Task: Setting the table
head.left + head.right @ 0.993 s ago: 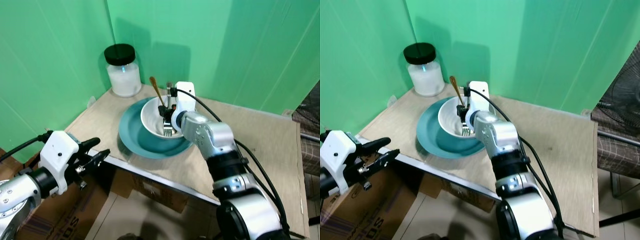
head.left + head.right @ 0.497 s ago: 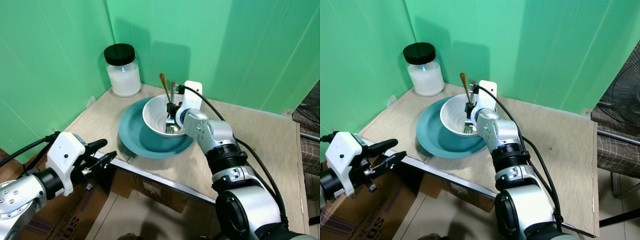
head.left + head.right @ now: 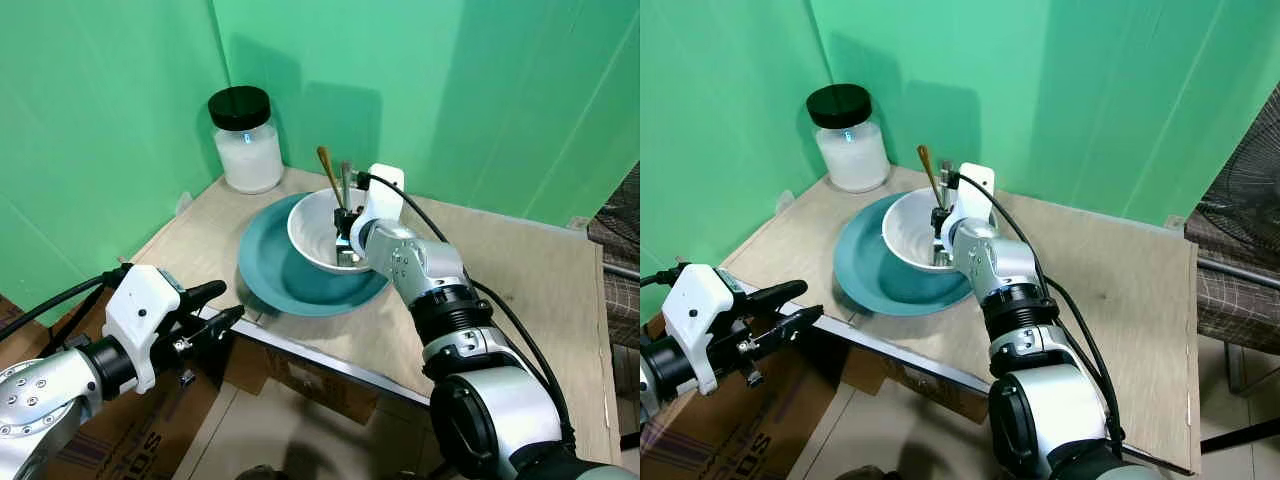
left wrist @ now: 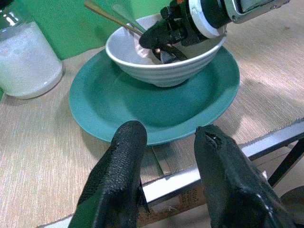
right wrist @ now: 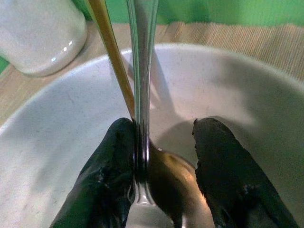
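Note:
A white bowl [image 3: 308, 222] sits on a teal plate [image 3: 268, 278] at the back left of the wooden table [image 3: 500, 290]. My right gripper [image 3: 344, 236] reaches down into the bowl, its fingers [image 5: 116, 156] apart. Between them lies a silver fork [image 5: 142, 71], its handle against one finger, with a gold-handled utensil [image 5: 110, 47] beside it. Both handles stick up out of the bowl towards the back [image 3: 328, 170]. My left gripper [image 3: 228, 302] hovers open at the table's front left edge, just short of the plate [image 4: 95, 114], holding nothing.
A glass jar [image 3: 247, 140] of white powder with a black lid stands in the back left corner by the green wall. Cardboard boxes [image 3: 290, 380] sit under the table. A fan and a chair [image 3: 1240, 230] stand to the right.
My right gripper has shifted slightly right; the cutlery handles now lean towards the back. My left gripper has crept nearer the table edge.

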Available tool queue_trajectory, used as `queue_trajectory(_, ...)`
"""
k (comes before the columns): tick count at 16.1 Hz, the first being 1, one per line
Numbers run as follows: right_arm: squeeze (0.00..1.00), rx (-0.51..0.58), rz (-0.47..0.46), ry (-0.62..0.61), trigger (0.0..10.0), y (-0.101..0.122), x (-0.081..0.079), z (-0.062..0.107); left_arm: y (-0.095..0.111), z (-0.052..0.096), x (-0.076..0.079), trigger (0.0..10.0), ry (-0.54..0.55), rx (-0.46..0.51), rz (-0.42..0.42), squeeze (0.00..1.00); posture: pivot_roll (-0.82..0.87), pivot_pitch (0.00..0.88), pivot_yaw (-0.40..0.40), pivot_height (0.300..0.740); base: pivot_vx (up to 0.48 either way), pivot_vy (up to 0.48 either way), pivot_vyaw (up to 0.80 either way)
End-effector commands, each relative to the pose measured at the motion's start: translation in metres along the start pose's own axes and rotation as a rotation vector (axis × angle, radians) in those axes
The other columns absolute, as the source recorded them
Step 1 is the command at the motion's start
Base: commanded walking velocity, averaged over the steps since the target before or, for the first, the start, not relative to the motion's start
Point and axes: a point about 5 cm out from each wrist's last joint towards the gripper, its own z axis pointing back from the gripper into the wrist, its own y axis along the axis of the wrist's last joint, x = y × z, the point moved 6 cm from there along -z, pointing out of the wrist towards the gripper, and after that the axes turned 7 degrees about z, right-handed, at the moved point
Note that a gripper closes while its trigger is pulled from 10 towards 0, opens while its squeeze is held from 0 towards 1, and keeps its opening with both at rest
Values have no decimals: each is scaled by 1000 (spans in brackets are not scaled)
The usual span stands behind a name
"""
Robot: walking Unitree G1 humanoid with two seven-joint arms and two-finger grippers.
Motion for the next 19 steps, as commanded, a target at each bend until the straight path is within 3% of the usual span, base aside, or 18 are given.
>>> queue_trajectory(1,0,-11,-16,93,2235,-1,-42,3,4,1,1,10000,-9,-2,-21,0,19,61,88,740,0,0,0)
queue_trajectory(2,0,-11,-16,94,2235,0,-42,3,4,1,1,10000,-9,-2,-21,0,19,60,88,740,0,0,0)
queue_trajectory(4,0,-8,-15,94,39,0,-41,3,3,0,1,10000,-12,-4,-22,0,17,55,89,740,0,0,0)
queue_trajectory(9,0,-4,-19,105,706,2,-43,7,1,0,-2,10000,-9,-7,-25,0,20,55,89,740,0,0,0)
queue_trajectory(14,0,59,25,128,588,18,-39,22,0,1,-3,10000,-2,-8,-24,0,19,60,88,740,0,0,0)
queue_trajectory(16,0,85,64,139,2078,24,-33,35,-1,2,-2,10000,-2,-11,-22,0,13,65,88,740,0,0,0)
queue_trajectory(17,0,80,70,147,4902,23,-33,39,-2,2,-1,10000,-3,-11,-21,0,13,65,88,740,0,0,0)
queue_trajectory(18,0,74,77,159,10000,21,-33,41,-2,2,-1,10000,-3,-12,-22,0,13,65,88,740,0,0,0)
queue_trajectory(19,0,64,90,173,10000,17,-34,43,-2,1,0,10000,-3,-11,-22,0,14,65,86,740,0,0,0)
